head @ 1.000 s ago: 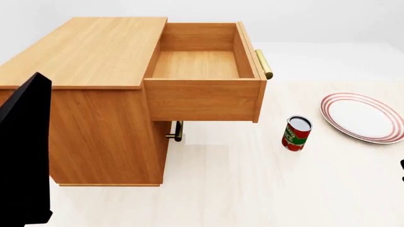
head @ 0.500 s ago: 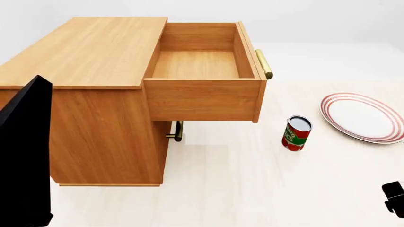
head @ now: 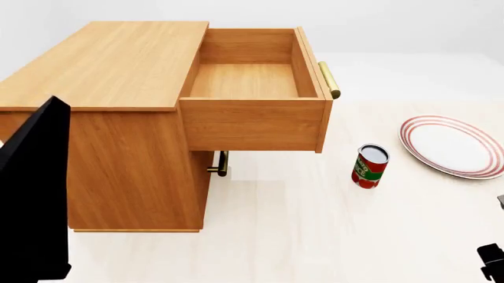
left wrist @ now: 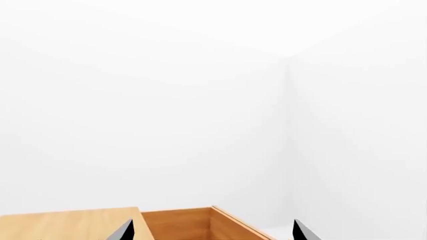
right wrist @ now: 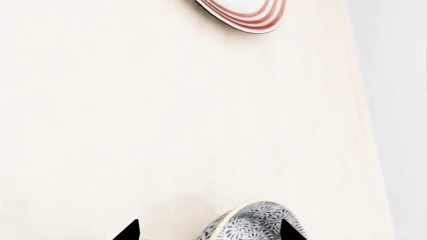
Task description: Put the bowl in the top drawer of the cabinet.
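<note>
Bowl (right wrist: 250, 222) lies between spread fingertips of right gripper (right wrist: 208, 231), nothing held, well short of plate (right wrist: 241, 14). Advice: descend centred over rim before closing. Left gripper (left wrist: 211, 231) spread, empty; top drawer (head: 252, 82) stands open.

- Can (head: 370, 165): upright on the pale floor (head: 315, 236), red label with green, silver top.
- Plate (head: 451, 145): flat, white, red rim rings; lies on the floor beside the can, not touching it. Its edge also shows in the right wrist view (right wrist: 243, 12).
- Lower drawer's brass handle (head: 221, 163): partly visible.
- Walls (left wrist: 200, 100): plain white.
</note>
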{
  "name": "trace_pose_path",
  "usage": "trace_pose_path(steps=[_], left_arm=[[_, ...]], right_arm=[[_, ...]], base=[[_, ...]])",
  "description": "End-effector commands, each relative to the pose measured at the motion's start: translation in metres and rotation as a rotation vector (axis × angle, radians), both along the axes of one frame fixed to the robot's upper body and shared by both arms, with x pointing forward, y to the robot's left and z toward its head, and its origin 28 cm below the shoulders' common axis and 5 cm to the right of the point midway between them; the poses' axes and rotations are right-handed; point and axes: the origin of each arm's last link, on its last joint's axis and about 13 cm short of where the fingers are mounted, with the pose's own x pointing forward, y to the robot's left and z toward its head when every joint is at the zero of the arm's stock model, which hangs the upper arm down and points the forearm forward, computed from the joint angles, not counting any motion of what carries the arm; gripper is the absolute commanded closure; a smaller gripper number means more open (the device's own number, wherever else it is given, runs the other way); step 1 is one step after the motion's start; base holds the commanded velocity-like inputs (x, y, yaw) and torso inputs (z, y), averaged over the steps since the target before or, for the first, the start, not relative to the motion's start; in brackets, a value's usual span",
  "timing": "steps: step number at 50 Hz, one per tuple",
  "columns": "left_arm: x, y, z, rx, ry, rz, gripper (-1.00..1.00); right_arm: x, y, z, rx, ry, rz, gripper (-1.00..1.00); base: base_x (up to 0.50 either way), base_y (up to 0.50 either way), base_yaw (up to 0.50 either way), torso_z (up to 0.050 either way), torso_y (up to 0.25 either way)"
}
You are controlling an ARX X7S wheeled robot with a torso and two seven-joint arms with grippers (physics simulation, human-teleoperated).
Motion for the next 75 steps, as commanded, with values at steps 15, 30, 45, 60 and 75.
trace_pose_path(steps=[15,30,45,60,75], left_arm=[[0.000,0.000,-0.003,-0.009,0.007,-0.004,-1.00],[-0.002,-0.001,-0.003,-0.010,0.009,-0.005,-1.00],[-0.003,-0.001,-0.003,-0.011,0.009,-0.007,-1.00],[-0.001,0.000,-0.003,-0.011,0.010,-0.006,-1.00],[-0.001,0.000,-0.003,-0.013,0.010,-0.008,-1.00]], right_arm=[[-0.005,-0.010,-0.047,-0.030,0.117,-0.055,-1.00],[-0.011,-0.013,-0.055,-0.030,0.175,-0.099,1.00],[-0.034,-0.039,-0.034,-0.054,0.152,-0.126,1.00],[-0.015,-0.027,0.022,-0.080,0.068,-0.053,1.00],[0.038,0.028,0.104,-0.092,-0.029,0.190,1.00]], base=[[0.00,0.00,0.00,0.000,0.000],[0.00,0.00,0.00,0.000,0.000],[0.00,0.00,0.00,0.000,0.000],[0.00,0.00,0.00,0.000,0.000],[0.00,0.00,0.00,0.000,0.000]])
